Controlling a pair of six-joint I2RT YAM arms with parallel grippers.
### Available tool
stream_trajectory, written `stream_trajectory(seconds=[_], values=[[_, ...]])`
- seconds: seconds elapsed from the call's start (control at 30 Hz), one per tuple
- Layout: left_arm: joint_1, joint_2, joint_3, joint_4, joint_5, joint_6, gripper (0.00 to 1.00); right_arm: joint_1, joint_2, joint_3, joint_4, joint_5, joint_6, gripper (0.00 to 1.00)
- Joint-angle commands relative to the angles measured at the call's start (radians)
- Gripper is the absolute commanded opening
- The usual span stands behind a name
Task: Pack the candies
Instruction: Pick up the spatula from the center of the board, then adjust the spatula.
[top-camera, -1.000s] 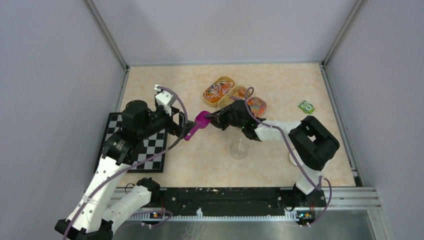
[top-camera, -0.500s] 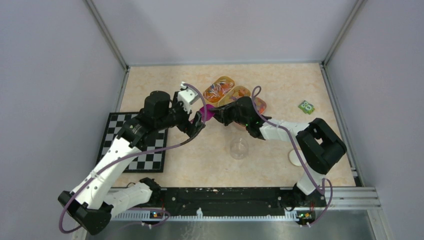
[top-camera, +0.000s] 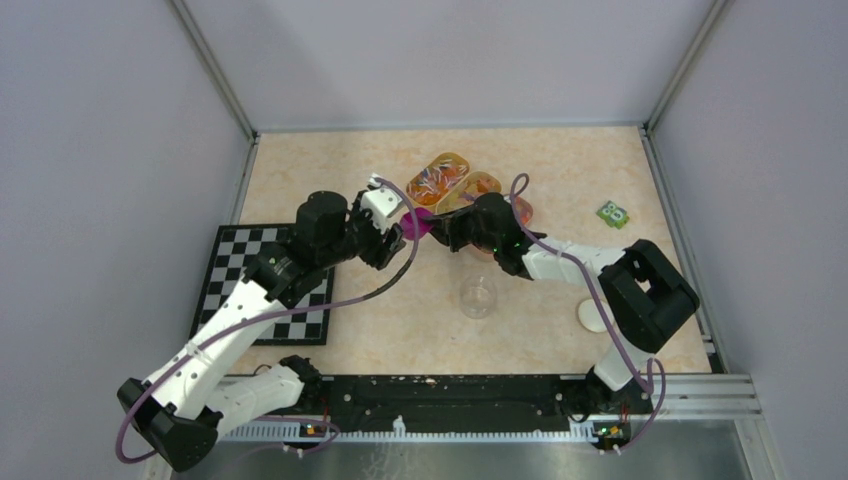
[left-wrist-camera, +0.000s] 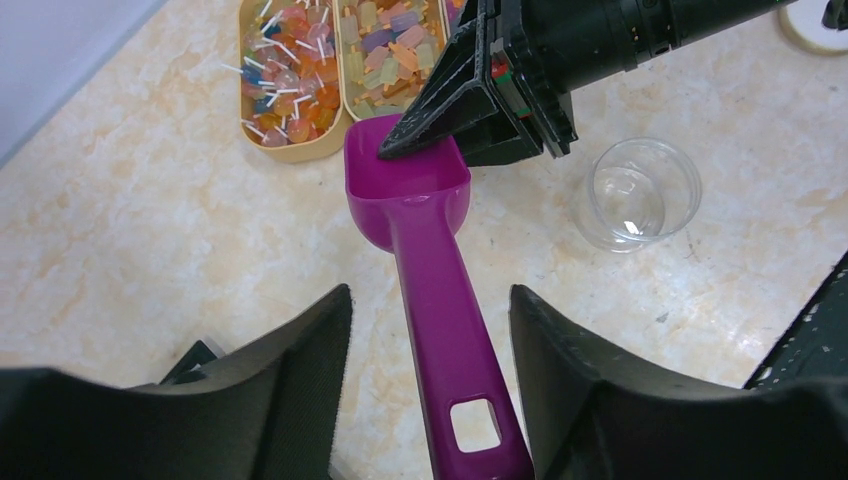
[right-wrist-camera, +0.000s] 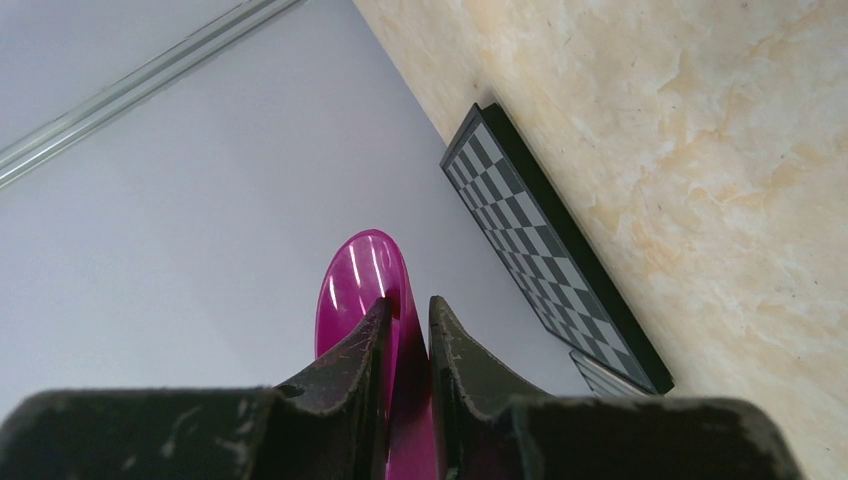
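The candies lie as mixed heaps in tan trays (top-camera: 437, 178) at the back centre; they also show in the left wrist view (left-wrist-camera: 285, 85). My right gripper (top-camera: 443, 232) is shut on the bowl rim of a purple scoop (top-camera: 414, 223) and holds it above the table. In the right wrist view my gripper (right-wrist-camera: 408, 305) pinches the scoop wall (right-wrist-camera: 355, 275). My left gripper (left-wrist-camera: 430, 300) is open. Its jaws stand on either side of the scoop handle (left-wrist-camera: 455, 350) with gaps on both sides. The scoop bowl (left-wrist-camera: 410, 195) is empty.
A clear plastic cup (top-camera: 478, 297) stands in front of the scoop; it also shows in the left wrist view (left-wrist-camera: 640, 192). A chessboard (top-camera: 250, 300) lies at the left. A white disc (top-camera: 592, 316) and a small green item (top-camera: 612, 213) lie at the right.
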Motion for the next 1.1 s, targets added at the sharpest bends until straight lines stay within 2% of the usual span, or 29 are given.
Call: stream_trajectory(seconds=[0.0, 0.13, 0.27, 0.37, 0.47, 0.53, 0.57, 0.63, 0.7, 0.9, 1.0, 1.07], values=[[-0.012, -0.021, -0.026, 0.069, -0.009, 0.037, 0.70, -0.007, -0.042, 0.019, 0.003, 0.007, 0.019, 0.15], [-0.015, -0.026, -0.041, 0.096, 0.000, 0.050, 0.72, -0.008, -0.035, 0.018, 0.011, 0.002, 0.026, 0.14], [-0.019, -0.005, -0.040, 0.105, 0.027, 0.043, 0.65, -0.008, -0.027, 0.020, 0.021, -0.010, 0.030, 0.14], [-0.020, 0.014, -0.025, 0.103, 0.047, 0.028, 0.47, -0.007, -0.027, 0.016, 0.018, -0.013, 0.028, 0.14], [-0.022, 0.027, -0.009, 0.108, 0.032, 0.026, 0.23, -0.008, -0.031, 0.000, 0.029, -0.016, 0.031, 0.14], [-0.021, 0.036, 0.006, 0.101, 0.030, 0.029, 0.05, -0.009, -0.038, -0.014, 0.050, -0.020, 0.029, 0.18], [-0.021, 0.039, 0.014, 0.097, 0.028, 0.030, 0.00, -0.013, -0.040, -0.018, 0.062, -0.022, 0.023, 0.22], [-0.021, 0.041, 0.024, 0.095, 0.027, 0.022, 0.00, -0.018, -0.052, -0.025, 0.067, -0.028, -0.001, 0.35], [-0.021, 0.040, 0.035, 0.092, 0.024, 0.003, 0.00, -0.028, -0.077, -0.034, 0.064, -0.028, -0.074, 0.48], [-0.020, 0.054, 0.110, -0.001, 0.030, -0.073, 0.00, -0.080, -0.271, -0.188, 0.039, 0.030, -0.438, 0.65], [-0.020, 0.052, 0.129, -0.044, 0.070, -0.109, 0.00, -0.120, -0.359, -0.262, 0.137, -0.064, -0.779, 0.68], [-0.020, 0.047, 0.138, -0.066, 0.102, -0.143, 0.00, -0.121, -0.407, -0.240, 0.114, -0.162, -1.049, 0.66]])
